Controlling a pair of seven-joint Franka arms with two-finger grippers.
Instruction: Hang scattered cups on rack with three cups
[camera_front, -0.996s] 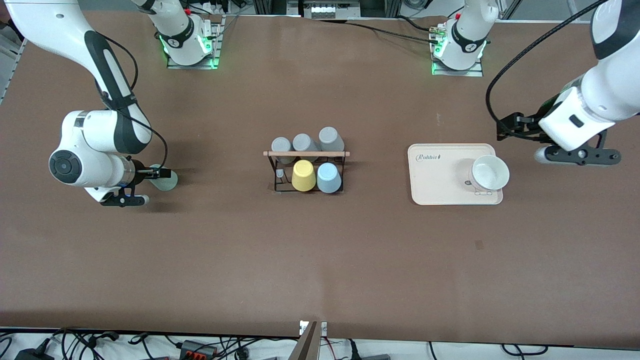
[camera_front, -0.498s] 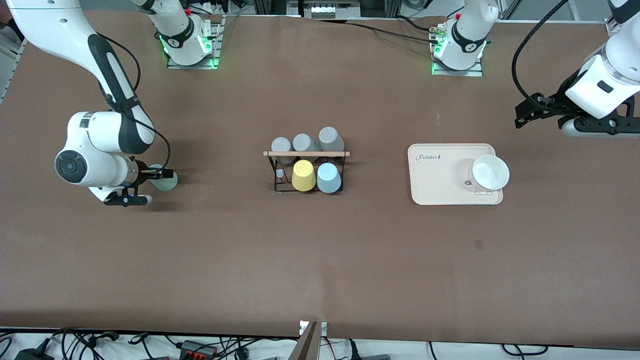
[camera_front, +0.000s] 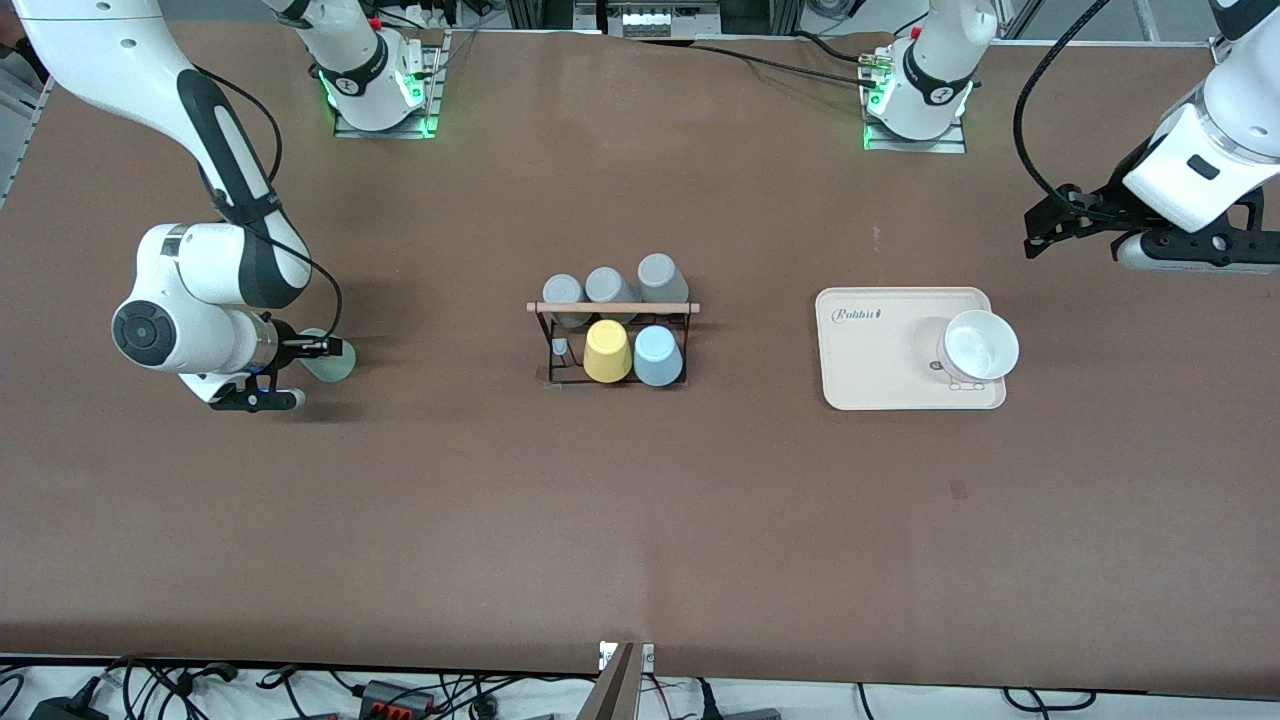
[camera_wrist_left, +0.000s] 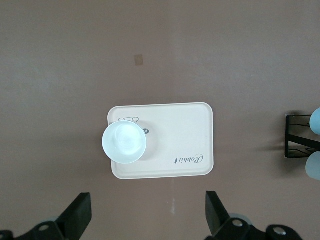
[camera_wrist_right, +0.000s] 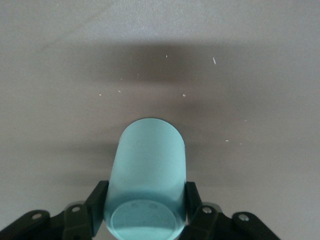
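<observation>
One bowl (camera_front: 981, 345) on tray (camera_front: 870, 365); right gripper (camera_wrist_right: 146, 210) fingers grip mint cup (camera_wrist_right: 147, 175); left gripper (camera_wrist_left: 147, 217) fingers apart.

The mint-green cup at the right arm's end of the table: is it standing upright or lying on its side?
Standing, upside down. The mint-green cup shows its long wall, with the right claw shut on its base end.
</observation>
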